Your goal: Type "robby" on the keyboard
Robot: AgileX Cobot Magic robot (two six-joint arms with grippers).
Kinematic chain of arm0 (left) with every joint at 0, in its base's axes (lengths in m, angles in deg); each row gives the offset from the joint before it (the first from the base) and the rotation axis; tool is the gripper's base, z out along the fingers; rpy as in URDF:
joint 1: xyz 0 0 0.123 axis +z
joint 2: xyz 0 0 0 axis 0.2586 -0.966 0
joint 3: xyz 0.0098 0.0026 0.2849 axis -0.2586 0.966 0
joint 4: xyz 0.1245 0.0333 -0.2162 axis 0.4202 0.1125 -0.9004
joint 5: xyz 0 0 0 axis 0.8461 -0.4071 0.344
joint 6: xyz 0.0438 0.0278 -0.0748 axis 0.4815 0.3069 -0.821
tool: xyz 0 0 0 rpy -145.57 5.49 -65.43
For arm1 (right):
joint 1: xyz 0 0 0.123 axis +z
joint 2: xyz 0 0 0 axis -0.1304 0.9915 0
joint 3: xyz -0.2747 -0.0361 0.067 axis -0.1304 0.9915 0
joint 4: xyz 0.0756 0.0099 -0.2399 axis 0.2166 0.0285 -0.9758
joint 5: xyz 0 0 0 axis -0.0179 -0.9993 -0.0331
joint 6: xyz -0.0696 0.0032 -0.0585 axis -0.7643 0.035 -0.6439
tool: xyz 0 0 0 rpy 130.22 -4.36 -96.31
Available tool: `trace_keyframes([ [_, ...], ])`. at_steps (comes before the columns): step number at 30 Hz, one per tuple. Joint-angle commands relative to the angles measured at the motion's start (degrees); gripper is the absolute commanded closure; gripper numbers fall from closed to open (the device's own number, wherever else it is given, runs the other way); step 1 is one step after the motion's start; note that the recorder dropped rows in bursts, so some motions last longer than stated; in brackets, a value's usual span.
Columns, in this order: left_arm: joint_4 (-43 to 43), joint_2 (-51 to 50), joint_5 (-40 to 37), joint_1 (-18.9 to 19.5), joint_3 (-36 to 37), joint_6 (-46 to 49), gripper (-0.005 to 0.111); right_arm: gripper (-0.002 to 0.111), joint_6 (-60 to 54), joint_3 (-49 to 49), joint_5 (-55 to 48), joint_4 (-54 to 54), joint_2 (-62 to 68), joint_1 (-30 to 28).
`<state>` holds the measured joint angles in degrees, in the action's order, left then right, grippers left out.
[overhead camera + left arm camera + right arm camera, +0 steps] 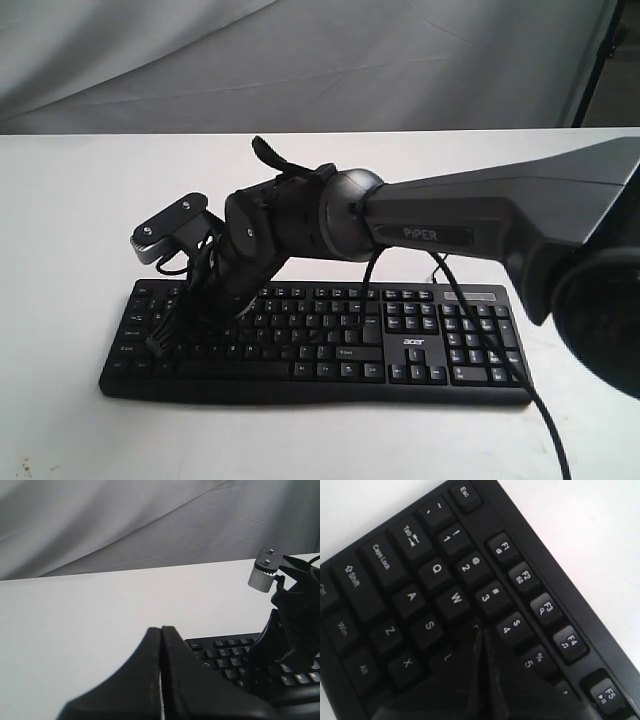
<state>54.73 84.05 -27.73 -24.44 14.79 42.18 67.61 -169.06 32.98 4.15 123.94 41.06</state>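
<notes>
The black keyboard (330, 345) lies across the white table (70, 220), its number pad on the right. My right gripper (215, 308) reaches across to the keyboard's left half. Seen from the right wrist, the right gripper (481, 628) is shut, with its tip down on the keyboard (410, 597) just below the 3 and 4 keys, around E and R. I cannot tell which key it touches. My left gripper (161, 628) is shut on nothing and hovers over bare table beside the Esc end of the keyboard (225, 652). The exterior view does not show it.
The right arm (470, 225) spans the keyboard from the right, and its black cable (500, 360) hangs over the number pad. From the left wrist I see the right arm's wrist (292, 625) and its silver camera (262, 574). A grey cloth backdrop (300, 60) hangs behind the table.
</notes>
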Motion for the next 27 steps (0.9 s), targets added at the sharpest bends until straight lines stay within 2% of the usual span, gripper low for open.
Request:
trace_keyframes([
  [1,0.3,0.2,0.4,-0.4,0.2,-0.2,0.107,0.108,-0.3,0.1,0.2,-0.5,1.1,0.0],
  [22,0.3,0.2,0.4,-0.4,0.2,-0.2,0.107,0.108,0.8,0.1,-0.4,-3.5,-4.2,-0.1],
  [24,0.3,0.2,0.4,-0.4,0.2,-0.2,0.107,0.108,0.5,3.1,3.4,-3.5,-6.9,-0.3],
  [27,0.3,0.2,0.4,-0.4,0.2,-0.2,0.107,0.108,0.5,13.6,6.0,-2.2,-13.4,-3.7],
])
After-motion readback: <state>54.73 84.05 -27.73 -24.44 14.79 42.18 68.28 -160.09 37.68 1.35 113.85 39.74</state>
